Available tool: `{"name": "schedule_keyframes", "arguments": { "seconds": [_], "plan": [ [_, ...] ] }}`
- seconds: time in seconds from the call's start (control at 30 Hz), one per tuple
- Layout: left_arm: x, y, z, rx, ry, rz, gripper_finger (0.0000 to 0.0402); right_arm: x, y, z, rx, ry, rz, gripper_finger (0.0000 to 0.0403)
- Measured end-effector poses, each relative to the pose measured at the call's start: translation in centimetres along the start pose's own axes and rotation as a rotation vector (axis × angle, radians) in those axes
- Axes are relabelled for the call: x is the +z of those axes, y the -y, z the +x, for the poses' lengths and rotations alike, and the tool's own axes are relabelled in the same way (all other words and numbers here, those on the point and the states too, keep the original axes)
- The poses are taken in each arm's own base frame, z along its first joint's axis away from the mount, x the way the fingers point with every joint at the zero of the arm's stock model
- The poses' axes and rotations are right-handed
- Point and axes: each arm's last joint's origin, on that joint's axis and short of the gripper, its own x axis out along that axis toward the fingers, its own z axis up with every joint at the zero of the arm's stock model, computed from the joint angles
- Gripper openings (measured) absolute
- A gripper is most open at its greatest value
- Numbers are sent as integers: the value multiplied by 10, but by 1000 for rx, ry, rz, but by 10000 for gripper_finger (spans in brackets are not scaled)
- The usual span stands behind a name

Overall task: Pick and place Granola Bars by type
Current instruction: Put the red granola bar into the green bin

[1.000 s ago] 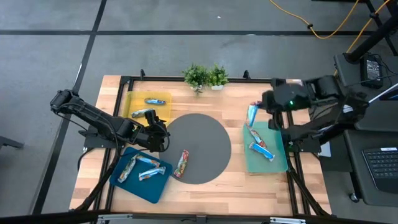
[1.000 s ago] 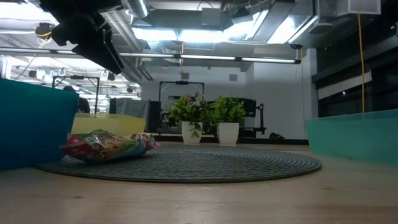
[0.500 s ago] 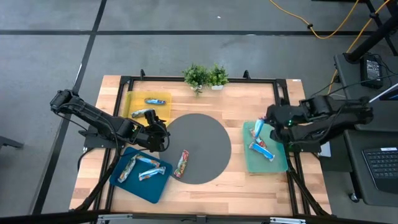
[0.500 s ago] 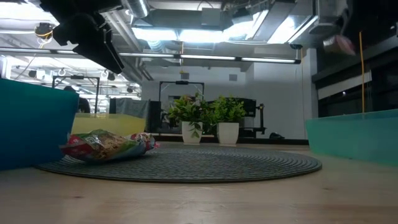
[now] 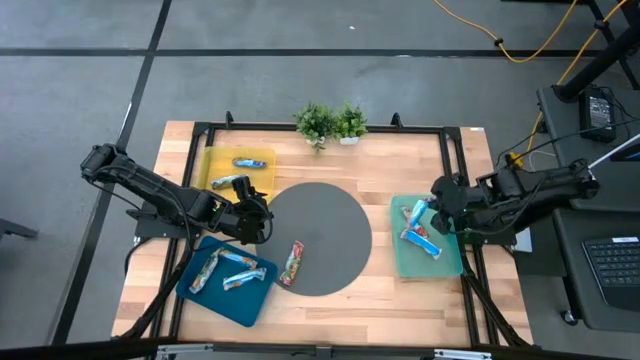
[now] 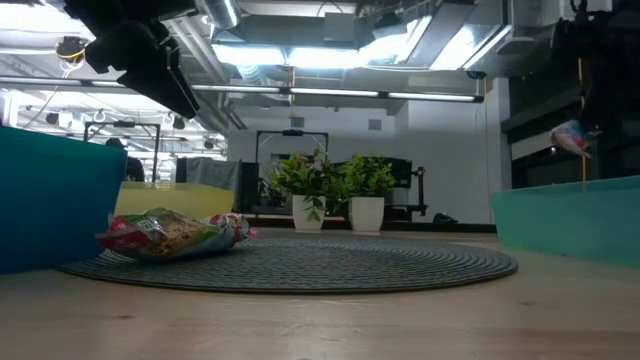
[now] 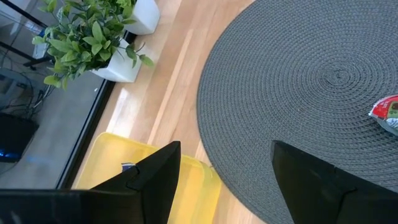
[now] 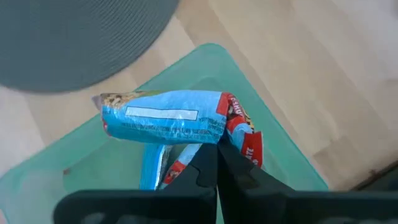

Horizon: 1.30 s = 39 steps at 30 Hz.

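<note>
Right tool (image 8: 217, 163) lowered w/ blue bar (image 8: 168, 117) over green tray (image 8: 283, 149).

overhead straight down, low level across round mat (image 6: 290, 263), wrists close

Counter (image 5: 380, 170): pale wood, smooth. Round mat (image 7: 311, 93): grey woven cloth, matt, ribbed. Blue bar (image 8: 168, 118): glossy crinkled plastic wrapper. Green tray (image 8: 286, 155): translucent plastic, smooth. Right end effector (image 8: 216, 163): matt black.

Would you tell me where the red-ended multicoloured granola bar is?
In the high view, it lies on the grey round mat's lower-left edge, beside the blue tray.
</note>
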Motion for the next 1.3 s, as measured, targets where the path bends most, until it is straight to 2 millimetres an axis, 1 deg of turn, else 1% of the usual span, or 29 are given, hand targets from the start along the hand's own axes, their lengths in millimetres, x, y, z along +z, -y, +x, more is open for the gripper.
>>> {"name": "schedule_keyframes", "arguments": {
  "seconds": [0.1,0.27,0.5,0.77,0.9,1.07,1.23,1.3],
  "plan": [
    [0,0,0,0,0,-1,241,-5,4,0,-17,19,57,2],
    [0,0,0,-1,0,-18,241,-15,13,1,-52,-12,130,2],
    [-1,2,-2,-9,5,-11,241,-16,14,1,-35,7,174,2],
    [-1,2,-2,-9,5,-15,241,-17,15,1,-44,1,277,3],
    [-1,2,-2,-9,5,-17,241,-16,14,2,-44,2,320,8],
    [-1,2,-2,-9,5,-19,241,-11,7,6,-31,1,320,9],
    [-1,4,-3,-19,9,-18,241,-11,2,13,-50,-83,319,10],
    [-1,6,-5,-26,13,-12,241,-15,2,19,-58,-124,325,10]
  ]
}}
